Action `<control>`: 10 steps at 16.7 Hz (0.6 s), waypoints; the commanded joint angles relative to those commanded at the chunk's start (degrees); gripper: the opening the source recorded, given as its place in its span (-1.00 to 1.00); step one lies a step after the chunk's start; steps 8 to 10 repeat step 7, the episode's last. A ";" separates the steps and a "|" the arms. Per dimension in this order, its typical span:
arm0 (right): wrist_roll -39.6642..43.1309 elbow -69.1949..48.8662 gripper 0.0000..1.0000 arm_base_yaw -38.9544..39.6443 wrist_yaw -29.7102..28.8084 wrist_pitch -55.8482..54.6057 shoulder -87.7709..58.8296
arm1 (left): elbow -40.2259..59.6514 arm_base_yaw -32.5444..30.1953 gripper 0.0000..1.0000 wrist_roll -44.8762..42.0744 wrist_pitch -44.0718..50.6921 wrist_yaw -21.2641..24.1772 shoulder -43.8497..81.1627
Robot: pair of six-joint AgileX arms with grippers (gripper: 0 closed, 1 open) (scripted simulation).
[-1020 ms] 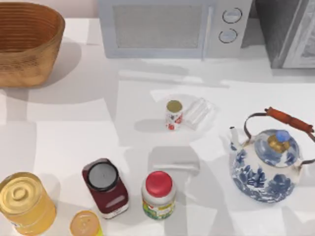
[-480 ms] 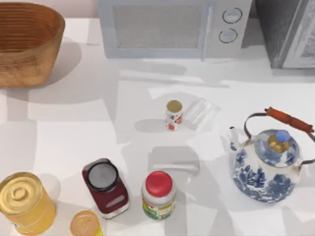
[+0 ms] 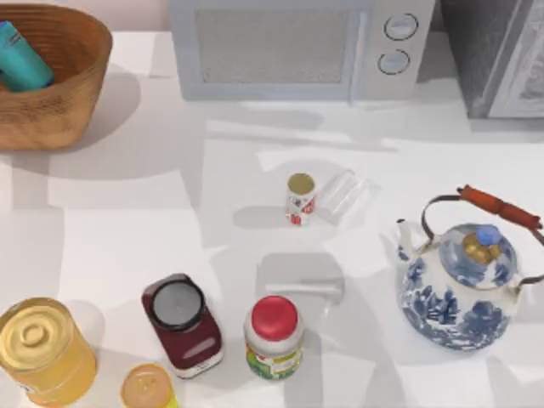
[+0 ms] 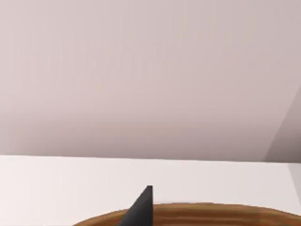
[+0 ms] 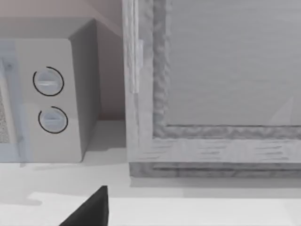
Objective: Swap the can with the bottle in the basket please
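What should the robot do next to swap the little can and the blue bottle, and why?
Probably the left gripper, seen just above the basket's rim, should reach down for the bottle. The bottle lies tilted inside the basket, at the table's far left, while the can stands mid-table. Taking the bottle out first seems sensible.

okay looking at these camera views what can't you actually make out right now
- Top view: the bottle in the basket is cut off by the picture's edge; its cap isn't visible.
- Top view: the small yellow jar runs off the bottom edge.
- Left wrist view: one dark fingertip above the basket rim; open or shut, unclear.
- Right wrist view: likewise, one fingertip.
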State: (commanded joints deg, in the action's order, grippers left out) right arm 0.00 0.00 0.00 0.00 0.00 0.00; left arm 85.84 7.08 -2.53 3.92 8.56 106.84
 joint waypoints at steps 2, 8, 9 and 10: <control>0.00 0.00 1.00 0.00 0.00 0.00 0.00 | 0.00 0.00 1.00 0.00 0.00 0.00 0.00; 0.00 0.00 1.00 0.00 0.00 0.00 0.00 | 0.00 0.00 1.00 0.00 0.00 0.00 0.00; 0.00 0.00 1.00 0.00 0.00 0.00 0.00 | 0.00 0.00 1.00 0.00 0.00 0.00 0.00; 0.00 0.00 1.00 0.00 0.00 0.00 0.00 | 0.00 0.00 1.00 0.00 0.00 0.00 0.00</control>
